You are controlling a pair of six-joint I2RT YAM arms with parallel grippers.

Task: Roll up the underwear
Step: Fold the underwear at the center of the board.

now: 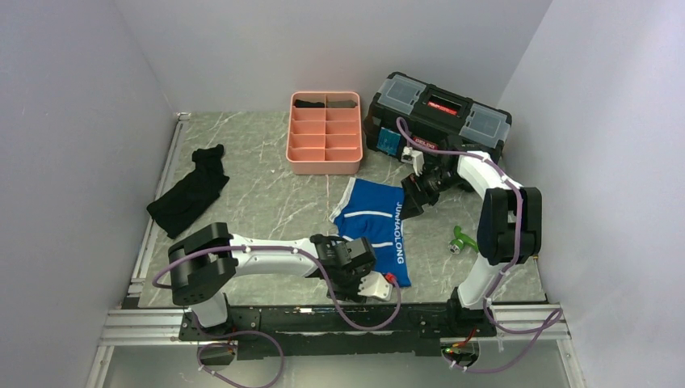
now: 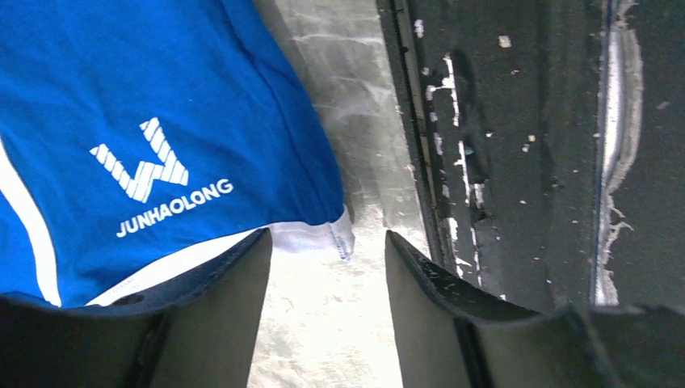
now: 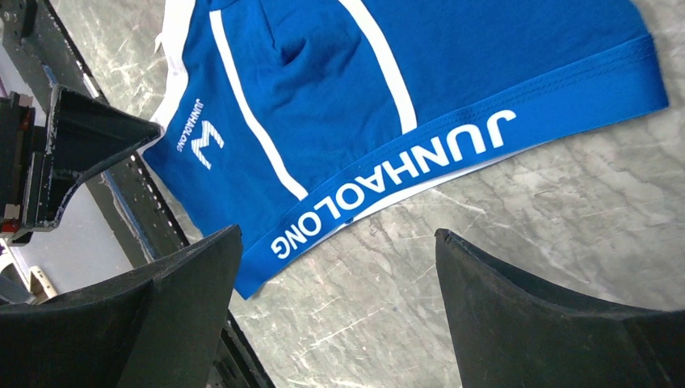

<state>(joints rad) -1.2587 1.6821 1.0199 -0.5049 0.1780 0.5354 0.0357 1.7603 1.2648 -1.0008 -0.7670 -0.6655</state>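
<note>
Status: roll not started. The underwear (image 1: 373,225) lies flat and fully spread mid-table, just near of the pink tray (image 1: 323,168), with the waistband along its right edge and the leg openings to the left. No fold, tuck or curl shows anywhere in it. Left gripper (image 2: 327,271) is about half open and holds nothing. It sits at the near leg corner, right by the base rail (image 2: 517,162), and one finger overlaps the white hem in the wrist view, though I can't tell if it touches the cloth. Right gripper (image 3: 338,271) is spread and also empty. It sits over the bare table just off the waistband, and the fabric isn't between its fingers. So the garment looks laid out ready and both arms are staged at its edges, but no grasp is made. All of the rolling is left: pinch an edge, turn it over, keep rolling across the width and hold the bundle tight. The tray's far compartments hold dark fabric rolls (image 1: 310,103), so stowing may follow, but that's my guess. The black cloth (image 1: 190,194) far left, the toolbox (image 1: 440,113) and the green item (image 1: 462,240) on the right all lie apart from the underwear.
</note>
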